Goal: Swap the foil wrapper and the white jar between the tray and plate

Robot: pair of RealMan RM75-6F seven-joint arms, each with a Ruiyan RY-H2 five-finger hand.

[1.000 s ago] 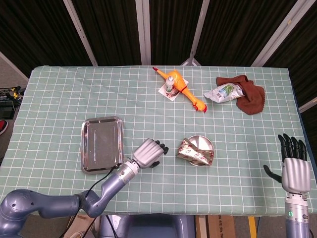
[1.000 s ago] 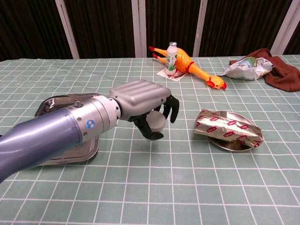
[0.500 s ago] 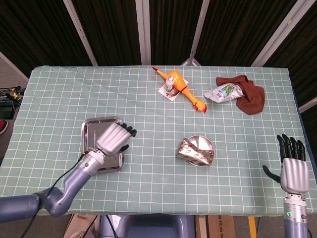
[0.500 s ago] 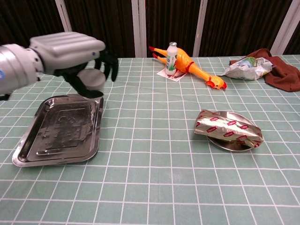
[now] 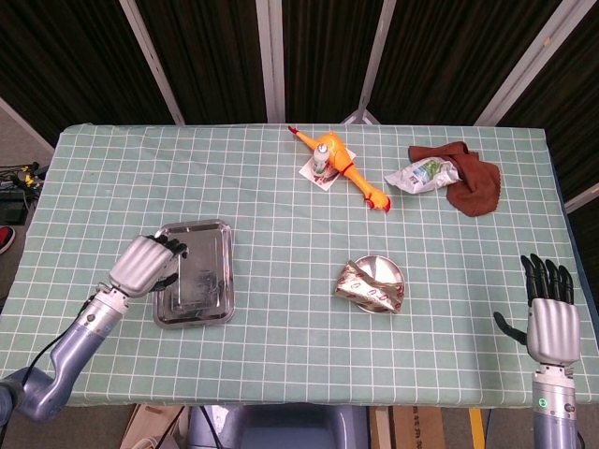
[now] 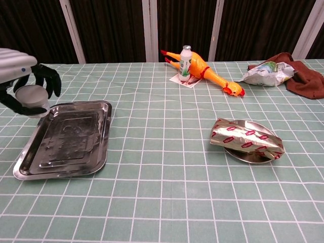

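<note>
- Chest view showed the left hand (image 6: 23, 83) with its fingers curled round the white jar (image 6: 29, 97), held above the left edge of the tray (image 6: 96, 152), which lay bare.
- The foil wrapper (image 5: 367, 291) lay on the plate (image 5: 388, 269).
- The right hand (image 5: 550, 313) hung off the table's near right corner, fingers straight and apart, holding nothing.
- To my eye, the jar wanted carrying inward over the tray's middle, lowering upright until it touched, then releasing.

The table (image 5: 281, 187) (green checked cloth) carries a plate (image 5: 384, 272); left of it the tray (image 5: 197, 271), beyond it a rubber chicken (image 5: 346, 168) and brown cloth (image 5: 473, 182).
</note>
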